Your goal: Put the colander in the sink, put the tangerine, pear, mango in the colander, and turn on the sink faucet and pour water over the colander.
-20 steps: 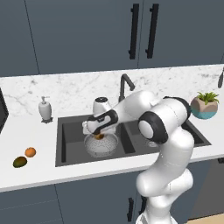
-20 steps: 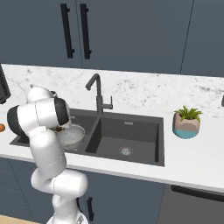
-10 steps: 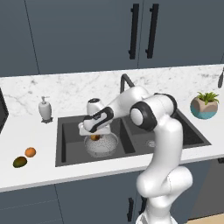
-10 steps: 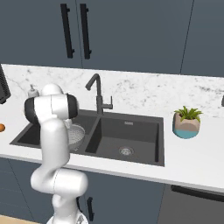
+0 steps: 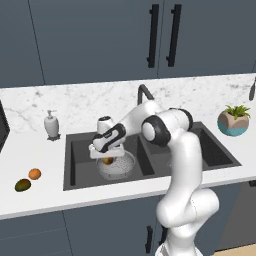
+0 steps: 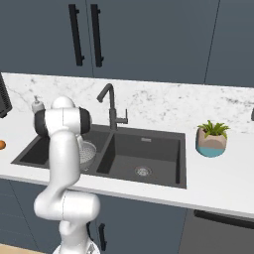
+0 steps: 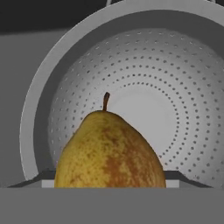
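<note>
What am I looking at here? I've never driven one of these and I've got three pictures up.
The machine is a white robot arm on a mobile base, ending in a two-finger pincer. Two pictures come from cameras on the base, behind the arm to its left and right, so they show the same kitchen from two sides. The close-up comes from a camera on the hand, looking along the fingers.

The pincer grips the pear and holds it just above the colander, which sits in the left basin of the sink. No other fruit shows inside the colander. The tangerine and the mango lie side by side on the counter, left of the sink. The faucet stands behind the sink; no water is running.
</note>
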